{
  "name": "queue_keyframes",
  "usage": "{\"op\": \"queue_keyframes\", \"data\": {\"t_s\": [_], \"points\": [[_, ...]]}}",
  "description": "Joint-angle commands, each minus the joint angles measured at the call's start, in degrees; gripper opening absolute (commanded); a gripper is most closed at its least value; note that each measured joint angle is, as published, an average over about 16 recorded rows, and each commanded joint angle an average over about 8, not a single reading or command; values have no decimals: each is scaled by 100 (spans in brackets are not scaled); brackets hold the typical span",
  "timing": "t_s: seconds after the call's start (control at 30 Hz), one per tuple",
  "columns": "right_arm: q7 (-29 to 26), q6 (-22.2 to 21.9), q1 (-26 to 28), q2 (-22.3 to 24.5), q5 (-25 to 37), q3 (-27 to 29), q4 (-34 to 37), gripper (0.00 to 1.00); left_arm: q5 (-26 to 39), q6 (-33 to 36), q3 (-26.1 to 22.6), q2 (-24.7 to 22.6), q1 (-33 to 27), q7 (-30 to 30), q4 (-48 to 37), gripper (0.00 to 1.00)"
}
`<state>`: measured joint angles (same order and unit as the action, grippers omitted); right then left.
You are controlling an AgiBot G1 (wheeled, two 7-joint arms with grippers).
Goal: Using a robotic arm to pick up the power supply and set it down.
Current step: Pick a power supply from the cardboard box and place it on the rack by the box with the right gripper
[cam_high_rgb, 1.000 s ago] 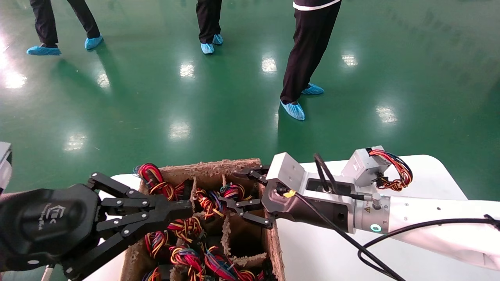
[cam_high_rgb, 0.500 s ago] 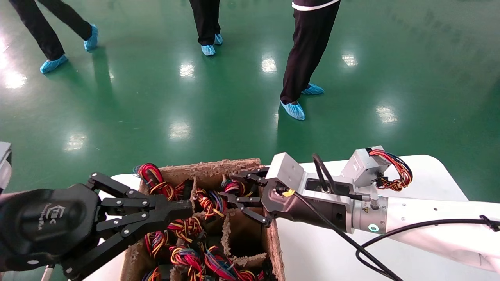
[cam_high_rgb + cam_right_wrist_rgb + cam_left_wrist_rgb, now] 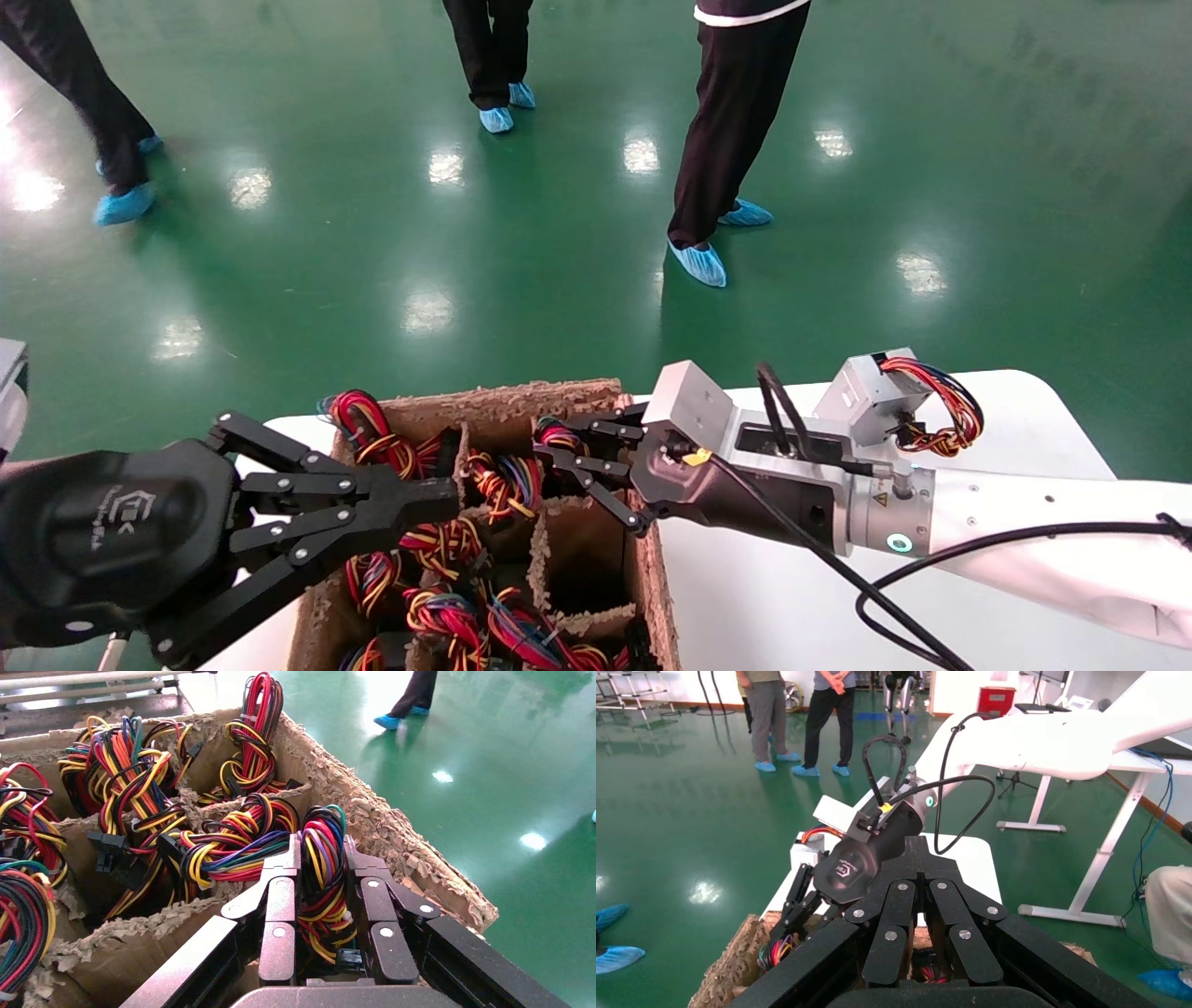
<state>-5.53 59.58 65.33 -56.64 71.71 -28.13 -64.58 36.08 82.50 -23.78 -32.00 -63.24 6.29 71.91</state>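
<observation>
The robotic arm (image 3: 931,531), my right one, reaches over the cardboard box (image 3: 507,396). Its right gripper (image 3: 557,445) is shut on a tied bundle of red, yellow, purple and black wires (image 3: 322,874) rising from a far compartment. The metal body under that bundle is hidden in the box. One grey power supply (image 3: 871,396) with its wire bundle (image 3: 941,410) sits on the white table behind the arm's wrist. My left gripper (image 3: 452,494) hovers shut and empty over the box's left side.
The box (image 3: 393,839) has cardboard dividers and several more wire bundles (image 3: 126,776); one right-hand compartment (image 3: 582,550) looks empty. The white table (image 3: 1024,419) extends to the right. People's legs (image 3: 726,140) stand on the green floor beyond.
The right gripper was partly open above the box a second ago; it has drawn back slightly and closed its fingers round the wire bundle. The left arm has not moved.
</observation>
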Motion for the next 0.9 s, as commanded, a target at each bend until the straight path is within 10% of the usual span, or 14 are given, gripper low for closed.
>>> {"op": "queue_keyframes", "data": {"t_s": [0.03, 0.9], "points": [[-4, 11, 2, 7, -4, 0, 4, 0, 0, 0, 0, 0, 0, 0, 0, 0], [-1050, 225, 347, 615, -1251, 740, -467, 0, 0, 0, 0, 0, 0, 0, 0, 0]]}}
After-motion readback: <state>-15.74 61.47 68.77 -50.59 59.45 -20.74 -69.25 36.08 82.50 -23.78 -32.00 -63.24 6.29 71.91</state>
